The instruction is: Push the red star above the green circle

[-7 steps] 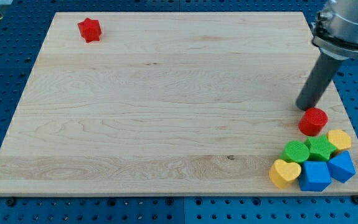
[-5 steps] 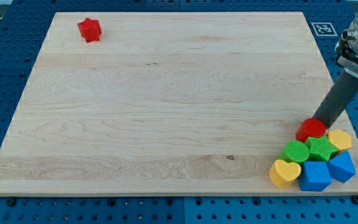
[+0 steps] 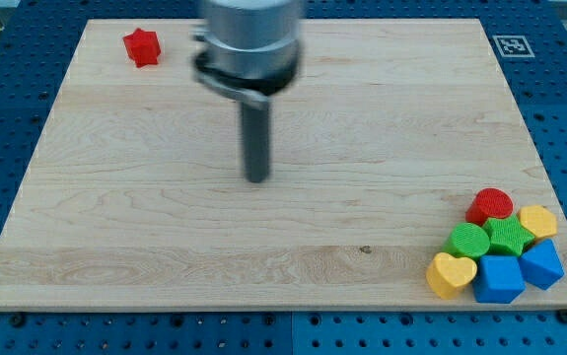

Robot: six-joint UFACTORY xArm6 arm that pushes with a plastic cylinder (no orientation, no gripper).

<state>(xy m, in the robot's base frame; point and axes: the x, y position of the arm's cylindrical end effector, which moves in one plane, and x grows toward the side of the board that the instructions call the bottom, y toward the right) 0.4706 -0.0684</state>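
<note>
While my tip (image 3: 256, 179) stood near the middle of the surface (image 3: 263, 237), touching no block, the red star (image 3: 142, 46) lay alone in the corner at the view's top left, well apart from it. The green circle (image 3: 468, 240) sat far off at the view's bottom right, packed in a cluster with a red circle (image 3: 492, 205) just above it, a green star (image 3: 508, 235) beside it, a yellow heart (image 3: 451, 274), two blue blocks (image 3: 500, 279) and a yellow block (image 3: 537, 220). The end effector was a plain rod with nothing to spread or pinch, so no grasp state applied. To do the step well, I judged the tip should go round to the star's upper-left side and push through its centre, down and rightward. The red circle already held the spot above the green circle, so the final approach called for care, lest the cluster scatter.
</note>
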